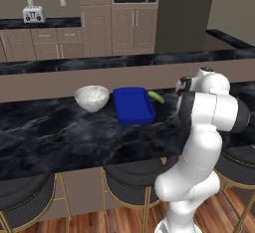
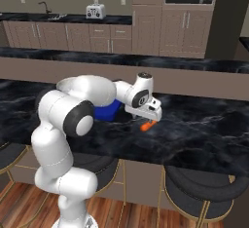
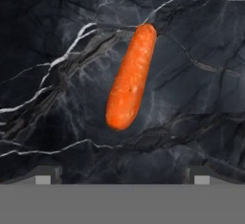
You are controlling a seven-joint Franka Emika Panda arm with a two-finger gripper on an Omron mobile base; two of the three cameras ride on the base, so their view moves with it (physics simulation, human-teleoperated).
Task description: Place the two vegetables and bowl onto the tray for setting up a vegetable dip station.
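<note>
End effector (image 2: 146, 120) poised over black marble-veined worktop (image 1: 60, 132), fingers (image 3: 45, 174) set wide apart, gripping nothing. Directly beneath, between the fingertips' line and well clear of both: small slim orange carrot (image 3: 131, 77), lying flat on the worktop. Off to the end effector's left: bright blue rectangular shallow tray (image 1: 133, 105), with yellow-green elongated vegetable (image 1: 156, 96) just beside its near edge and round white grey-speckled bowl (image 1: 92, 97) just beyond its far edge.

Glossy white rounded arm (image 1: 199, 142) segments with dark joint bands, white wrist and small dark-tipped end effector (image 2: 147, 121).
</note>
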